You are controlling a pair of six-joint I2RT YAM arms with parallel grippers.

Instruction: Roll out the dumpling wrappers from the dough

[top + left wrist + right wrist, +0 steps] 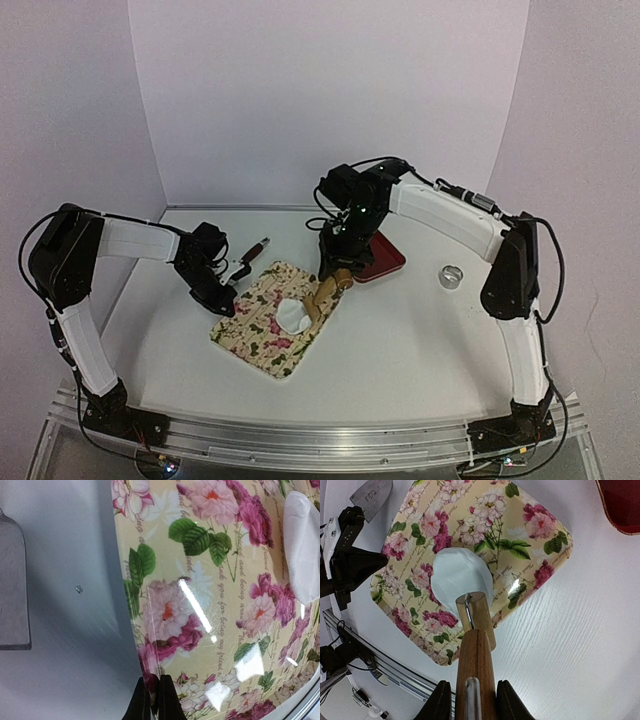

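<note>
A flat white round of dough, the dumpling wrapper (293, 315), lies on a floral tray (262, 340). My right gripper (338, 272) is shut on the handle of a wooden rolling pin (322, 298). The pin's far end rests at the wrapper's edge. In the right wrist view the rolling pin (476, 645) runs from the right gripper (470, 702) to the wrapper (457, 572). My left gripper (222, 303) is shut on the tray's left rim. In the left wrist view it (155, 702) pinches the tray's rim (150, 675), and the wrapper (302, 550) lies at the right edge.
A red tray (388, 260) sits behind the floral tray, partly under my right arm. A shiny metal ring cutter (452, 275) stands on the table at the right. A scraper with a dark handle (252, 258) lies left of the floral tray, its blade (12, 590) near my left gripper.
</note>
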